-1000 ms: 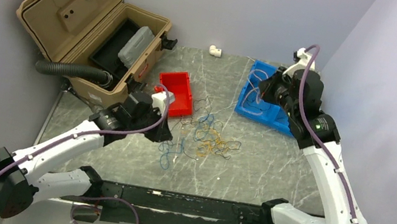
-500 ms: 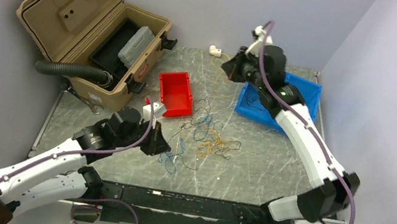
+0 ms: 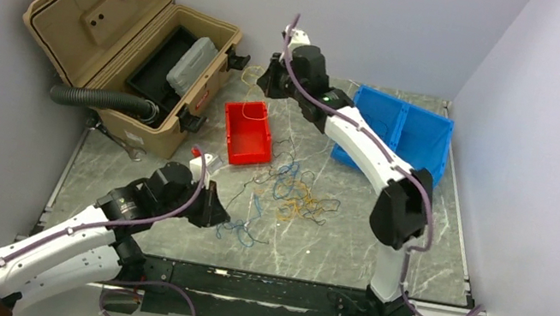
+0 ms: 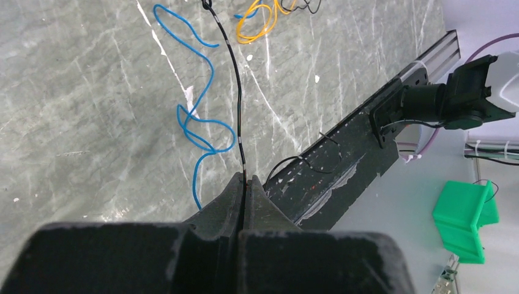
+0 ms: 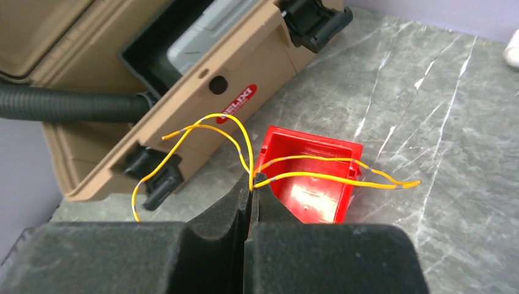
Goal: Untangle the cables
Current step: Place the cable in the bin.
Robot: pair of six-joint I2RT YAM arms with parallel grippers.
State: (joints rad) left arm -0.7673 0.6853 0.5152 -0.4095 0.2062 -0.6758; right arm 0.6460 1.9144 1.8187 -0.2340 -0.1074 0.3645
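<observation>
The cables lie in a loose orange, blue and dark tangle at the table's middle. My left gripper is near the front left of the tangle. In the left wrist view the left gripper is shut on a thin dark cable that runs out to the tangle beside a blue cable. My right gripper is at the back, held above the red bin. In the right wrist view the right gripper is shut on a yellow cable whose loops hang free over the red bin.
An open tan case with a black ribbed hose stands at the back left. A blue bin sits at the back right. A black rail runs along the front edge. A green object lies off the table.
My right arm swung left from the blue bin to above the red bin, carrying the yellow cable. My left gripper drew back toward the near left, pulling the dark cable.
</observation>
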